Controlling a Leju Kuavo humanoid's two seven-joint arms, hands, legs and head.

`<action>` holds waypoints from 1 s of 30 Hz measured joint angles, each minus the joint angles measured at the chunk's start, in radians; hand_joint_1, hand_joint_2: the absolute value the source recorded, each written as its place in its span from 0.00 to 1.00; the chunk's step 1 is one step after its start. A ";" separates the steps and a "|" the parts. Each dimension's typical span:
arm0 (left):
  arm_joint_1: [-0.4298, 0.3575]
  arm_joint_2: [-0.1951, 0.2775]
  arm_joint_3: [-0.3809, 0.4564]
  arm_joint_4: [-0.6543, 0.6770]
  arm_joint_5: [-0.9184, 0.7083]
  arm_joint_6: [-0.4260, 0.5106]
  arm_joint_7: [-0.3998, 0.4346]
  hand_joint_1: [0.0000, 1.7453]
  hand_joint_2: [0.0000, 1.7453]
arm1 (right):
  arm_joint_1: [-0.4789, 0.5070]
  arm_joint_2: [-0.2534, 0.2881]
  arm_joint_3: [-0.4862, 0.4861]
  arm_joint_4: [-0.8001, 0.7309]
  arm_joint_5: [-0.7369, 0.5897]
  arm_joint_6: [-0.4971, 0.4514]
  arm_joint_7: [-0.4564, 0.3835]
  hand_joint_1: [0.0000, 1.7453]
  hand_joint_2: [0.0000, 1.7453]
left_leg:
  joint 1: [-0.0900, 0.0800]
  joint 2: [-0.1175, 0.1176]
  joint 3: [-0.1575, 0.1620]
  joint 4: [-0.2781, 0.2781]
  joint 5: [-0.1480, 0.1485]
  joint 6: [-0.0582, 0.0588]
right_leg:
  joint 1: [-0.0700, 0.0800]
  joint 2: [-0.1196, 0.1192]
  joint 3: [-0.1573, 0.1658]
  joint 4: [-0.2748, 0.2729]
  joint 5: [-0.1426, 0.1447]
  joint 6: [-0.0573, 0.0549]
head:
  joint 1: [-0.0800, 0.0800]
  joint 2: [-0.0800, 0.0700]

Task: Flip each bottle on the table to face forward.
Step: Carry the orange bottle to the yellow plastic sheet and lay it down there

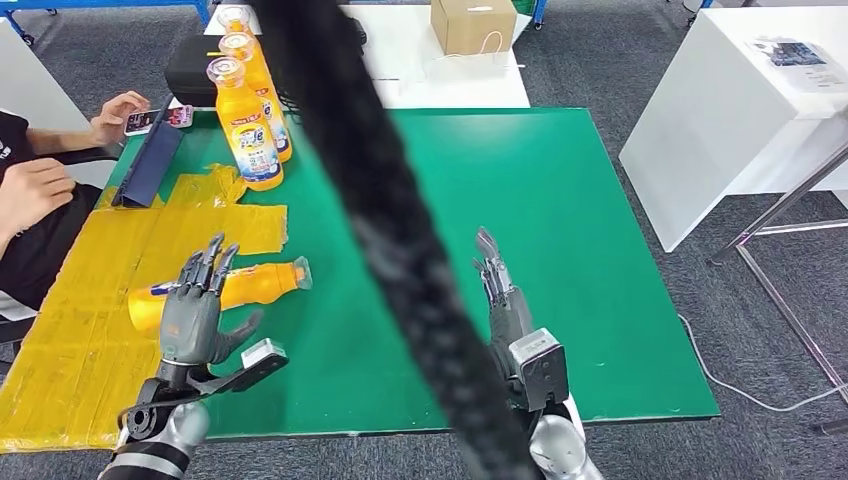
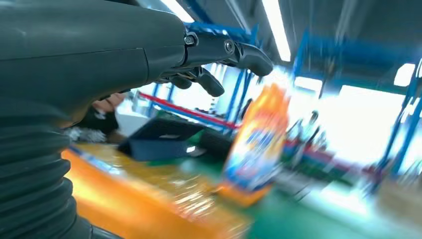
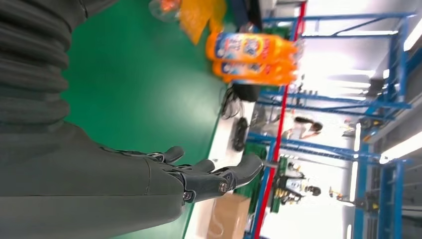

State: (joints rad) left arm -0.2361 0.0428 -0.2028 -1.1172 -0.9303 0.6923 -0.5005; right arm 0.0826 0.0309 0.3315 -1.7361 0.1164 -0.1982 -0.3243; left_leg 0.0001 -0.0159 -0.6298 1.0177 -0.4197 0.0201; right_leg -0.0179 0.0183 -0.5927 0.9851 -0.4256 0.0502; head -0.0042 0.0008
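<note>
The left hand [image 1: 195, 305] is hovering, fingers [image 1: 205, 262] spread, seemingly not touching the lying bottle [image 1: 235, 288] just beyond them on the tabletop [image 1: 560, 220]; a glancing touch risks rolling it away. The right hand [image 1: 503, 290] is idling, fingers straight.

A cardboard box [image 1: 473, 25] sits beyond the green table [image 1: 560, 200].

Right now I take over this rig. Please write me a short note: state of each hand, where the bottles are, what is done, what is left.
Left hand: open, fingers spread, above the lying bottle, not gripping it.
Right hand: open, holds nothing, over the bare green table.
Bottles: one lies on its side on the yellow sheet, cap toward the table's middle. Standing bottles are in a row at the far left of the table.
Done: the row stands upright.
Left: pick up the lying bottle and set it facing forward. A person's hand is near.
</note>
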 joint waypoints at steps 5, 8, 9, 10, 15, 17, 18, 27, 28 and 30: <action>0.135 -0.017 -0.037 -0.275 0.216 -0.042 -0.026 0.00 1.00 | 0.051 -0.013 -0.015 -0.005 0.029 -0.023 -0.010 0.00 1.00 | 0.000 0.000 0.000 0.000 -0.001 0.000 | 0.000 0.000 0.000 0.000 -0.001 -0.001 | 0.000 0.000; 0.168 -0.018 -0.048 -0.352 0.225 -0.046 -0.026 0.00 1.00 | 0.061 -0.017 -0.020 -0.005 0.030 -0.026 -0.011 0.00 1.00 | 0.001 0.000 0.000 0.000 -0.001 0.000 | 0.001 0.000 0.000 0.000 -0.001 -0.001 | 0.000 0.000; 0.173 -0.018 -0.049 -0.369 0.226 -0.046 -0.026 0.00 1.00 | 0.062 -0.018 -0.020 -0.005 0.030 -0.027 -0.011 0.00 1.00 | 0.001 0.000 0.000 0.000 -0.001 -0.001 | 0.001 0.000 0.000 0.000 -0.001 -0.001 | 0.000 0.000; 0.177 -0.018 -0.049 -0.382 0.230 -0.048 -0.028 0.00 1.00 | 0.063 -0.019 -0.021 -0.005 0.033 -0.027 -0.011 0.00 1.00 | 0.001 0.000 0.000 0.000 -0.001 -0.001 | 0.001 0.000 0.000 0.000 -0.001 -0.001 | 0.000 0.000; 0.233 -0.023 -0.066 -0.467 0.445 -0.211 -0.080 0.00 1.00 | 0.087 -0.027 -0.025 -0.005 0.080 -0.035 -0.010 0.00 1.00 | 0.001 0.000 0.001 0.000 -0.001 -0.001 | 0.001 0.000 0.001 0.000 -0.001 -0.001 | 0.000 0.000; 0.268 -0.035 -0.075 -0.503 0.623 -0.364 -0.081 0.00 1.00 | 0.106 -0.028 -0.033 -0.005 0.083 -0.038 -0.022 0.00 1.00 | 0.001 0.000 0.001 0.000 -0.001 0.000 | 0.000 0.000 0.001 0.000 -0.001 -0.001 | 0.000 0.000; 0.284 -0.042 -0.078 -0.514 0.698 -0.432 -0.078 0.00 1.00 | 0.115 -0.028 -0.038 -0.005 0.083 -0.038 -0.029 0.00 1.00 | 0.001 0.000 0.001 0.000 -0.001 0.000 | 0.000 0.000 0.001 0.000 -0.001 -0.001 | 0.000 0.000; 0.361 -0.080 -0.096 -0.510 0.962 -0.649 0.008 0.00 1.00 | 0.187 -0.018 -0.070 -0.005 0.009 -0.015 -0.054 0.00 1.00 | 0.000 0.000 0.001 0.000 -0.003 -0.001 | 0.000 0.000 0.000 -0.001 -0.001 -0.001 | 0.000 0.000; 0.369 -0.081 -0.096 -0.504 0.972 -0.652 0.019 0.00 1.00 | 0.197 -0.014 -0.075 -0.005 0.007 -0.020 -0.054 0.00 1.00 | 0.001 0.000 0.001 0.000 -0.003 -0.001 | 0.001 0.000 0.000 0.000 -0.001 -0.001 | 0.000 0.000; 0.384 -0.081 -0.097 -0.490 0.980 -0.655 0.036 0.00 1.00 | 0.219 -0.009 -0.085 -0.005 0.009 -0.030 -0.054 0.00 1.00 | 0.001 0.000 0.001 0.000 -0.003 -0.001 | 0.001 0.000 0.000 0.000 -0.001 -0.001 | 0.000 0.000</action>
State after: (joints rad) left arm 0.1481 -0.0385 -0.3000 -1.6068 0.0495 0.0378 -0.4648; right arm 0.3018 0.0221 0.2461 -1.7413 0.1258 -0.2285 -0.3787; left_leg 0.0010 -0.0159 -0.6287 1.0175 -0.4223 0.0196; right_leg -0.0172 0.0181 -0.5925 0.9847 -0.4269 0.0493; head -0.0042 0.0008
